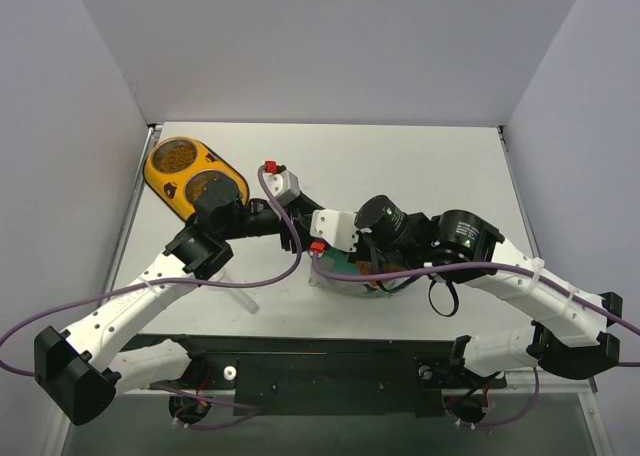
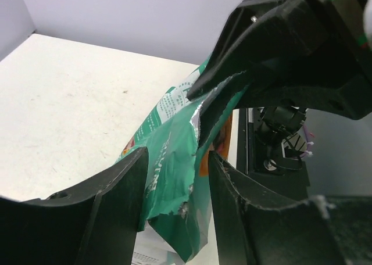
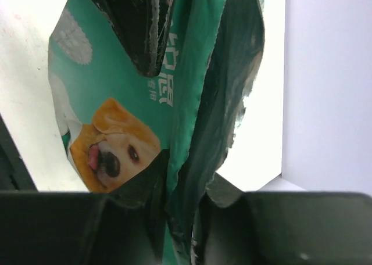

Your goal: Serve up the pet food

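Observation:
The teal-and-white pouch (image 3: pixel 116 85) with the golden retriever face hangs upright between both grippers, its torn top edge ragged. My right gripper (image 3: pixel 189 172) is shut on the pouch's edge. In the left wrist view the pouch (image 2: pixel 168 137) stands between the fingers of my left gripper (image 2: pixel 177 154), which are apart, with a gap on the right side. The right gripper (image 2: pixel 195 93) pinches the pouch just above. From above, only a bit of the pouch (image 1: pixel 345 269) shows under the wrists. Brown kibble (image 1: pixel 178 156) fills both bowls of the yellow feeder (image 1: pixel 150 171).
The feeder sits at the table's far left corner by the left wall. A clear plastic piece (image 1: pixel 240 296) lies on the white table (image 1: pixel 420 166) near the left forearm. Purple cables loop over the table's front. Grey walls close three sides.

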Controlling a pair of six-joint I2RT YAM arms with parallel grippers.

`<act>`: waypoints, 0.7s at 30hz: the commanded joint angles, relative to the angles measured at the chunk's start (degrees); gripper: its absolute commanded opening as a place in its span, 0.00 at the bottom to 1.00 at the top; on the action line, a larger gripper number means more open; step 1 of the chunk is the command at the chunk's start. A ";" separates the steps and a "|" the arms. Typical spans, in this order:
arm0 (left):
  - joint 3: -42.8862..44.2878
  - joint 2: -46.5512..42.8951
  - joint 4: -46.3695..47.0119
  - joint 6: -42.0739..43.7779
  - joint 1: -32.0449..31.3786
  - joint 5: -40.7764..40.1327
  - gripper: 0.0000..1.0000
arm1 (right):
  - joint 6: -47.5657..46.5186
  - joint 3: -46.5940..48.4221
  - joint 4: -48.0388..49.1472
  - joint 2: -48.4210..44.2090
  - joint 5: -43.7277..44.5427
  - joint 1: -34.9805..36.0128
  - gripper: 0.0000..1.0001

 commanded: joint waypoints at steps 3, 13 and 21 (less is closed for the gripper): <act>0.52 0.85 4.80 2.02 -0.61 1.88 0.52 | -2.03 3.04 -1.11 0.60 -0.24 -0.49 0.00; 4.04 3.93 2.34 1.92 -0.52 7.25 0.15 | 3.69 9.82 -6.49 2.27 -12.12 -8.58 0.00; 3.34 2.35 3.74 -2.46 -0.52 6.10 0.00 | 6.67 5.51 -0.52 0.60 -12.21 -8.59 0.35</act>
